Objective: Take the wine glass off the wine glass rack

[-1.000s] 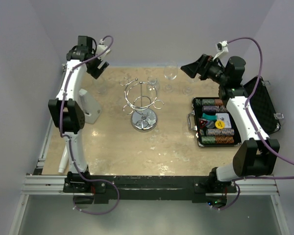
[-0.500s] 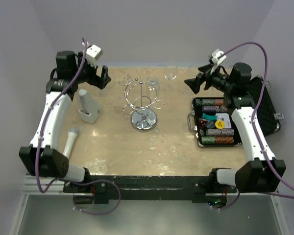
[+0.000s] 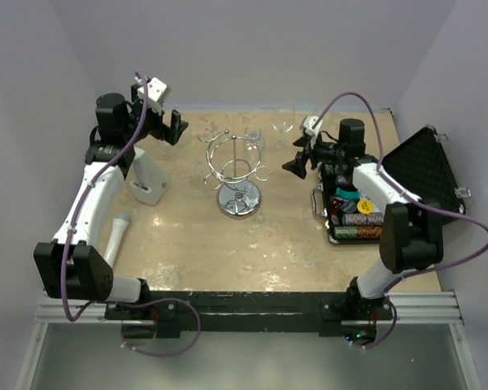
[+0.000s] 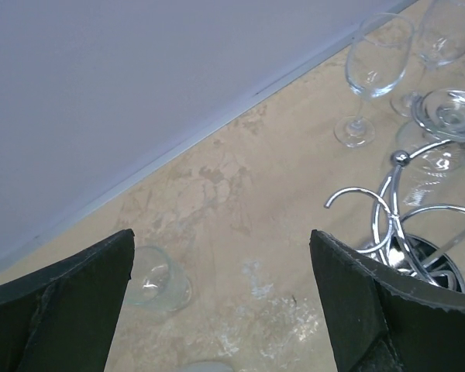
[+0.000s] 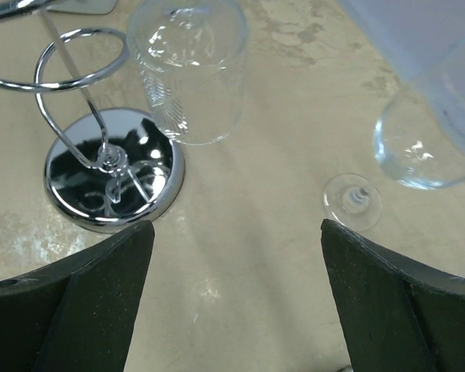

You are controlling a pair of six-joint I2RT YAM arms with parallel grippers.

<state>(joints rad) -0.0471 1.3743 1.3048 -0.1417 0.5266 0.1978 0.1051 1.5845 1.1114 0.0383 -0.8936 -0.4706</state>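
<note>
Right hand (image 3: 294, 163) — over mottled beige table (image 3: 187, 244), lilac walls (image 3: 244, 49)

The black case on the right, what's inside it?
The case holds rows of striped chips and small items I can't identify; the right arm hides part of it.

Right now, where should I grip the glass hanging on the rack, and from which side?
I'd grip the glass across its bowl with the open right gripper, coming in from the outer side of the rack. The glass hangs upside down, its bowl free below the hooks and facing that gripper.
</note>
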